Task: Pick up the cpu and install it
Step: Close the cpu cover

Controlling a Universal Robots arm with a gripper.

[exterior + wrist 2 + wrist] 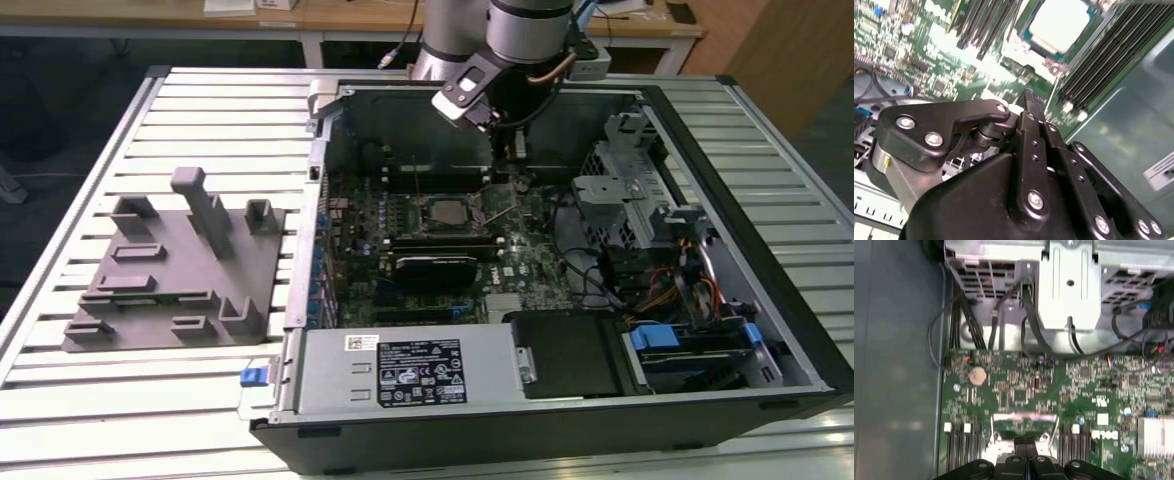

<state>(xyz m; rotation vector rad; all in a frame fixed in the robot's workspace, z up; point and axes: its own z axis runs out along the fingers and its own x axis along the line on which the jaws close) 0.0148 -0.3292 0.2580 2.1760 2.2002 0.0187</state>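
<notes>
Green motherboard (929,60), in the second wrist view, carries the pale cpu (1059,25).

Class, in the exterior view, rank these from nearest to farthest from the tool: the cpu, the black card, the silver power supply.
Measured from the tool:
1. cpu, in its socket, just to the exterior view's left.
2. black card, farther toward the camera.
3. silver power supply, at the near end of the case.
</notes>
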